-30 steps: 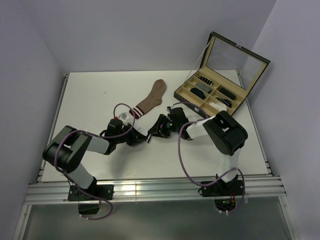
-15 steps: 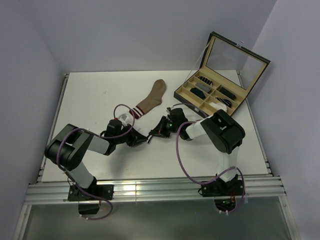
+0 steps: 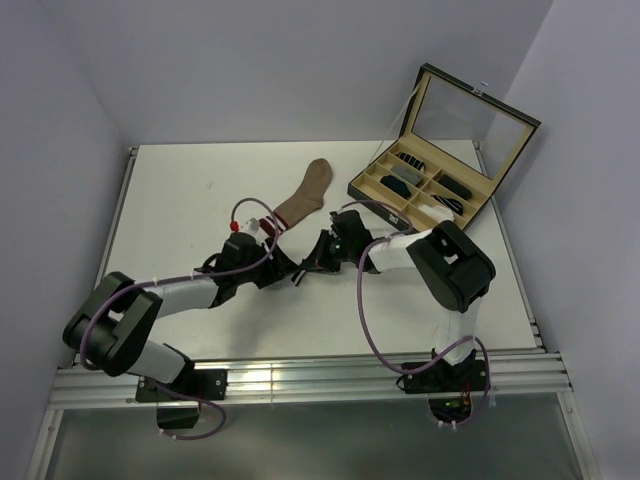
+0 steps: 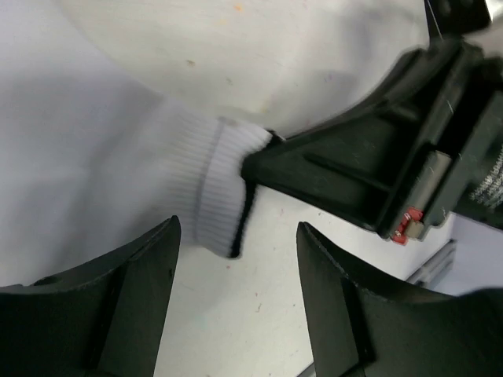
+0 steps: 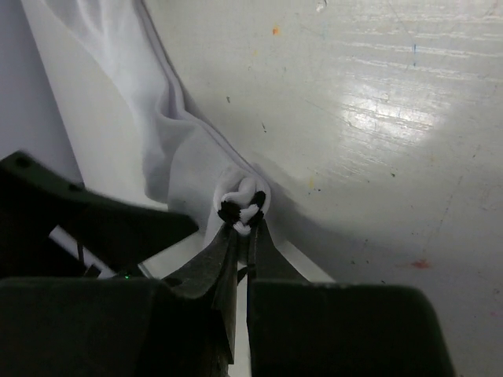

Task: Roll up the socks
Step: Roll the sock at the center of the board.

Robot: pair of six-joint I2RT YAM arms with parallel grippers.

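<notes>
The white sock (image 4: 200,184) lies flat on the table, its ribbed cuff ending in a dark stripe. My right gripper (image 5: 242,228) is shut on that cuff, which bunches up at its fingertips (image 5: 236,236). My left gripper (image 4: 238,229) stands open just short of the cuff, with only bare table between its fingers (image 4: 157,290). In the top view the two grippers, left (image 3: 283,270) and right (image 3: 305,267), meet tip to tip at the table's middle. The tan-brown sock (image 3: 305,195) with its striped cuff lies stretched out behind them, untouched.
A black case (image 3: 372,192) with tan compartments stands at the back right, lid (image 3: 465,100) propped open, small dark sock rolls (image 3: 400,183) inside. Walls close in on three sides. The table (image 3: 180,200) has bare surface at the left.
My right gripper has shut on the white sock's cuff. My left gripper has opened and let go of it, and has risen a little, while the left arm's elbow has swung outwards.
</notes>
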